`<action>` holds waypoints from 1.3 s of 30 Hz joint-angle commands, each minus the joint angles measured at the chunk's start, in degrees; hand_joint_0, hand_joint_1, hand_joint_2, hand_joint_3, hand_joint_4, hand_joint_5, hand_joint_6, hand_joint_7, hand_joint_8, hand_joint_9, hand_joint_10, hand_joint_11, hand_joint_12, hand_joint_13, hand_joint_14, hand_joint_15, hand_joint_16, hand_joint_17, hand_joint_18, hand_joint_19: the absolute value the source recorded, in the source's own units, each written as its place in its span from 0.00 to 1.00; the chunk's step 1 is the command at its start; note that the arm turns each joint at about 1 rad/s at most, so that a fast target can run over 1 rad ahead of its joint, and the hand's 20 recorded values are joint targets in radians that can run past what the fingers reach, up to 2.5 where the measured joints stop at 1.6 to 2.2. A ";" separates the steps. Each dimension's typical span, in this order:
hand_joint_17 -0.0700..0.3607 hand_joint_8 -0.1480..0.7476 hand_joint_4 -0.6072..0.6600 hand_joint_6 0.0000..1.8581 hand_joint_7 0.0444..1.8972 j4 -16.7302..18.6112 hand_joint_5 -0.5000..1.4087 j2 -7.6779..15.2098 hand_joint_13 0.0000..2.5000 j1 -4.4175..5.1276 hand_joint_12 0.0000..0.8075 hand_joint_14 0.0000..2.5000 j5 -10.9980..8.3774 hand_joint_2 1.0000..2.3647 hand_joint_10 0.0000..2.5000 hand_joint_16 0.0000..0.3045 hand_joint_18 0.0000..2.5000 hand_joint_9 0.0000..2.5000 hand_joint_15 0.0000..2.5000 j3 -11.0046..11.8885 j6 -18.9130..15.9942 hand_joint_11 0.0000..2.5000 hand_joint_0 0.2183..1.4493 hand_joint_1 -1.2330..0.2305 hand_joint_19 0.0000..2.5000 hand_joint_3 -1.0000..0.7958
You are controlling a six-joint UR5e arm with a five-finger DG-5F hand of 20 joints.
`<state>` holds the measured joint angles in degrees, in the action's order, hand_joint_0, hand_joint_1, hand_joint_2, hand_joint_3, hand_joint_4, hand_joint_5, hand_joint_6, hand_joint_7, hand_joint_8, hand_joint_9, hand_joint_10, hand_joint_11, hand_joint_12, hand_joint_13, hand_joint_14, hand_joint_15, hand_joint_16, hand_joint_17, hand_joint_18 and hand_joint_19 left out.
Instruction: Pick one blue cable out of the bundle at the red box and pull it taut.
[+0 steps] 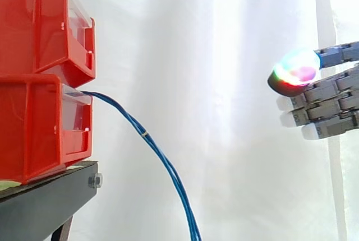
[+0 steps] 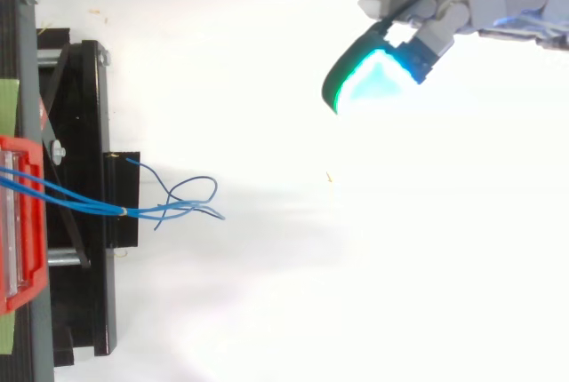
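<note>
**Side view.** The robot hand [image 1: 328, 103] is hanging at the right edge, roughly level with the top of the lower red bin [image 1: 33, 134]. Its fingers are lying straight and pointing left, with one glowing pad [image 1: 296, 72] above them. They are standing apart and gripping nothing. The lower bin is carrying an upper red bin [image 1: 39, 22], and both are sitting on the black stand [image 1: 50, 196]. The blue cable bundle [image 1: 145, 133] is issuing from the top of the lower bin's clear front. It is sagging down and to the right, out past the bottom edge, plainly slack. What else is lying inside either bin cannot be told.

**Top view.** The robot hand [image 2: 498, 4] is coming in at the upper right, its glowing pad [image 2: 373, 80] leading, well apart from the cables. The bundle [image 2: 142, 212] is running from the red bin [image 2: 31, 266] at the left edge across the black stand [image 2: 80, 115]. Beyond the stand its loose ends [image 2: 200, 195] are fanning out and crossing one another.

**Assessment.** The approach appears to be the step in hand, and no strand is being touched yet. The next move is calling for travel across and down to the fanned ends. One strand there needs separating from its neighbours and pinching, and then drawing away from the bin. The crossing strands are making a two-strand catch likely.
</note>
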<state>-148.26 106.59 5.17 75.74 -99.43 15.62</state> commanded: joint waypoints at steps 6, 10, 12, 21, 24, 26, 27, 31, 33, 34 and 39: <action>0.60 0.55 0.68 0.27 0.32 3.77 0.12 3.71 0.00 0.89 0.58 0.00 -2.70 0.00 0.00 0.28 0.00 0.04 0.03 0.47 0.29 0.00 0.11 0.55 0.03 0.28; 0.60 0.56 0.68 0.27 0.32 4.12 0.13 8.90 0.00 1.07 0.58 0.00 -2.09 0.00 0.00 0.27 0.00 0.05 0.03 4.07 -2.35 0.00 0.11 0.55 0.03 0.28; 0.60 0.56 0.68 0.27 0.32 3.77 0.13 12.06 0.00 1.07 0.58 0.00 -1.65 0.00 0.00 0.27 0.00 0.05 0.03 7.68 -3.93 0.00 0.11 0.55 0.03 0.28; 0.59 0.55 0.69 0.27 0.33 -4.05 0.13 23.58 0.01 0.54 0.57 0.00 2.92 0.00 0.00 0.27 0.00 0.05 0.03 23.06 -8.41 0.00 0.13 0.51 0.03 0.28; 0.58 0.55 0.69 0.27 0.33 -3.62 0.13 25.78 0.01 0.72 0.56 0.00 2.92 0.00 0.00 0.26 0.00 0.05 0.03 25.43 -8.76 0.00 0.13 0.50 0.03 0.28; 0.58 0.55 0.70 0.27 0.33 -2.47 0.13 26.30 0.01 0.81 0.56 0.00 2.75 0.00 0.00 0.26 0.00 0.06 0.03 25.43 -8.76 0.00 0.13 0.49 0.03 0.28; 0.58 0.55 0.70 0.27 0.33 -2.12 0.13 26.65 0.01 0.89 0.56 0.00 2.48 0.00 0.00 0.26 0.00 0.06 0.03 25.43 -8.68 0.00 0.13 0.49 0.03 0.28; 0.56 0.54 0.70 0.27 0.33 1.57 0.13 30.08 0.01 1.07 0.54 0.00 1.87 0.00 0.00 0.25 0.00 0.06 0.03 26.22 -9.64 0.00 0.16 0.49 0.04 0.28; 0.55 0.54 0.70 0.27 0.33 1.75 0.14 30.35 0.02 1.25 0.53 0.00 1.95 0.00 0.00 0.25 0.00 0.06 0.03 26.66 -9.91 0.00 0.16 0.49 0.04 0.28; 0.55 0.53 0.70 0.27 0.33 1.22 0.14 30.35 0.02 1.42 0.53 0.00 1.69 0.00 0.00 0.24 0.00 0.07 0.03 26.66 -9.91 0.00 0.17 0.49 0.05 0.28; 0.53 0.54 0.72 0.27 0.34 -1.51 0.15 30.35 0.06 2.12 0.51 0.00 1.87 0.00 0.00 0.23 0.00 0.11 0.02 28.51 -9.55 0.00 0.20 0.44 0.03 0.28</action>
<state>-148.45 136.81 6.85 77.62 -71.98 5.84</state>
